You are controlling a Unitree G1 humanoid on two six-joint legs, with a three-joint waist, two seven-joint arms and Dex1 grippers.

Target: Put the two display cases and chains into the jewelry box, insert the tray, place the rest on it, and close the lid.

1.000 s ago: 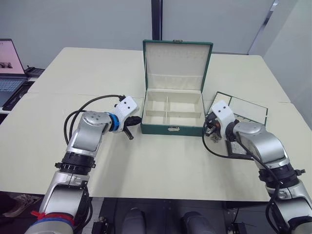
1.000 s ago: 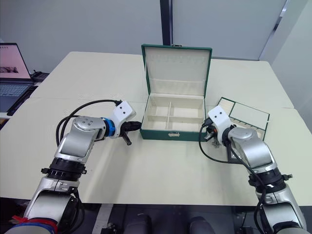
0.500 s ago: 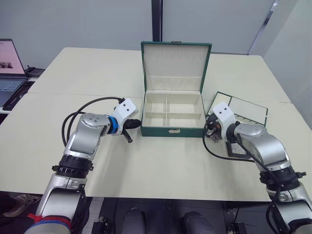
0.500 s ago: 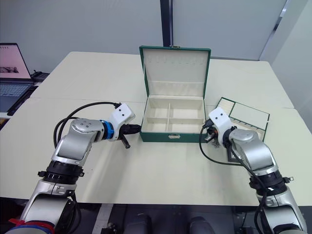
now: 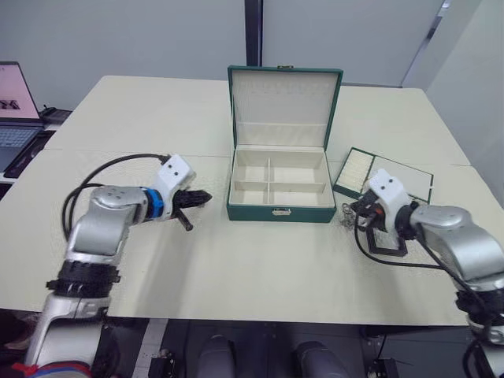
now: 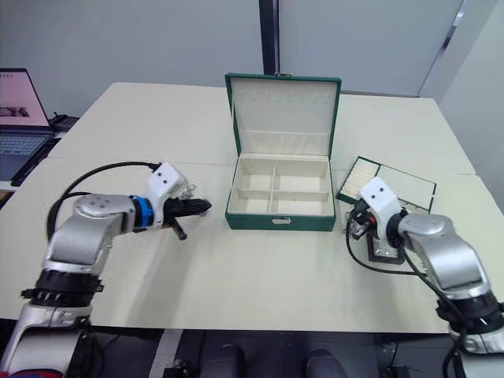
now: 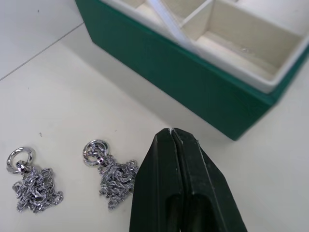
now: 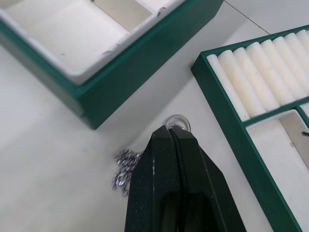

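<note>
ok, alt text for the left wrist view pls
The left gripper, its two black fingers pressed shut and holding nothing, hovers over the cream table just beside two small bunches of silvery chain, each with a round ring at one end. Beyond them stands the corner of the open green jewelry box, its cream compartments visible.

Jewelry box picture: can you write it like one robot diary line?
jewelry box: lid up, empty | left gripper: shut, beside two chains | right gripper: shut, over chain | tray: on table
</note>
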